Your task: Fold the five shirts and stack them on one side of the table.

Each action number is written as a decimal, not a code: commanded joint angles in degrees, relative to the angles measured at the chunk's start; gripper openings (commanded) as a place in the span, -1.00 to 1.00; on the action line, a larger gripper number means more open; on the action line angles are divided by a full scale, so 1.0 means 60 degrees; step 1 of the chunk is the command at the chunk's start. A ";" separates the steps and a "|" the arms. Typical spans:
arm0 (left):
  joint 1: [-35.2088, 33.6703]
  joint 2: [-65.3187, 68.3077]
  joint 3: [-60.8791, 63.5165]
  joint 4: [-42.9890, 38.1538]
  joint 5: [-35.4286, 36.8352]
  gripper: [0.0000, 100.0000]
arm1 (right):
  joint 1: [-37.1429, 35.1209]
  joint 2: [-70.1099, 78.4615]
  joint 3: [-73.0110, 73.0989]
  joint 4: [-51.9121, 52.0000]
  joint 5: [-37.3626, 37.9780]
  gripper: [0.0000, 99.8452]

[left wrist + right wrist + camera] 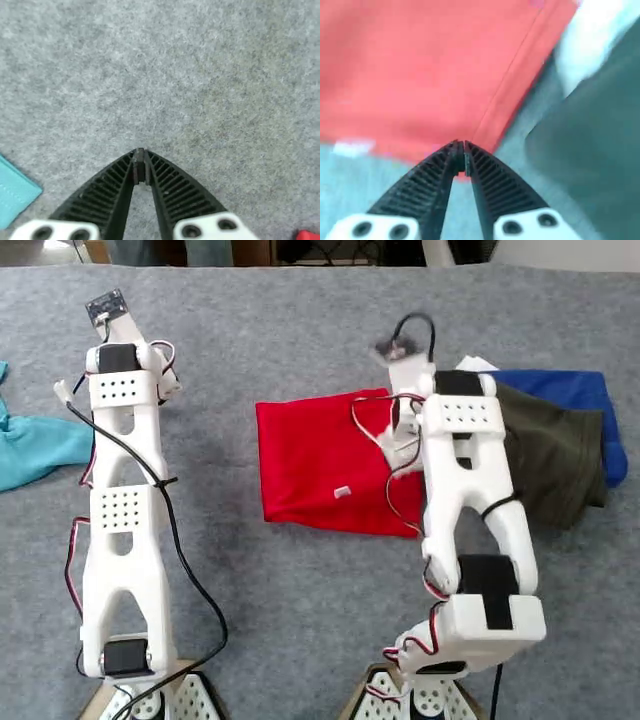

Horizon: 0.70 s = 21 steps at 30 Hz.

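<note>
The red shirt (320, 465) lies flat near the middle of the counter (250, 620), folded to a roughly square panel with no marked long axis. The edge facing the stack passes under the right arm. The right hand (460, 157) is directly at that edge. Its fingers are pressed together, with the tips over a hemmed corner of the red cloth. It cannot be determined whether any fabric is pinched between them. The stack lies just beyond this corner, toward the robot's right: a dark green shirt (550, 460) on top of a blue shirt (570, 388), with a scrap of white cloth (477, 364) showing at the far edge. The likely next move is a short carry from the corner toward that side, and the right arm is the nearer one for it. The left hand (139, 165), fingers likewise pressed together and holding nothing, hangs over bare counter well apart from the red shirt. The teal shirt (35, 445) is cut off at the counter's left edge, so its fold state cannot be read. From above, the arm hides the gap between the red and green cloth.
</note>
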<state>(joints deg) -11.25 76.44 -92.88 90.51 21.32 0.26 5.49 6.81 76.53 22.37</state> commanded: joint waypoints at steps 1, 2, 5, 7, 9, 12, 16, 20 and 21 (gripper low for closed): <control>0.0081 -0.0132 -0.0447 -0.0059 -0.0029 -0.94 | 0.0088 0.0593 -0.0476 -0.0571 -0.0176 -0.97; 0.0081 -0.0132 -0.0447 -0.0059 -0.0029 -0.94 | 0.0103 0.0960 -0.0432 -0.0557 -0.0190 -0.97; 0.0081 -0.0132 -0.0447 -0.0059 -0.0029 -0.94 | 0.0249 0.1897 -0.0447 0.0103 -0.0190 -0.97; 0.0051 -0.0132 -0.0447 -0.0059 -0.0029 -0.94 | 0.0366 0.2190 -0.0476 0.0718 -0.0176 -0.97; 0.0051 -0.0132 -0.0447 -0.0073 -0.0044 -0.94 | 0.0527 0.2088 -0.0359 0.1245 -0.0132 -0.97; 0.0095 -0.0132 -0.0447 -0.0088 -0.0044 -0.94 | 0.0923 0.1619 0.0022 0.1553 -0.0103 -0.97; 0.0081 -0.0132 -0.0447 -0.0088 -0.0044 -0.94 | 0.1275 0.0930 0.1179 0.1128 0.0264 -0.97; 0.0154 -0.0161 -0.0447 -0.0059 -0.0044 -0.94 | 0.1275 0.1004 0.2703 -0.1289 0.0278 -0.97; 0.0271 -0.0205 -0.0447 -0.0029 -0.0044 -0.94 | 0.1275 0.1062 0.2923 -0.1861 0.0278 -0.97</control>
<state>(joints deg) -11.25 76.44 -92.88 90.51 21.32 7.30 13.67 20.88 75.12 23.69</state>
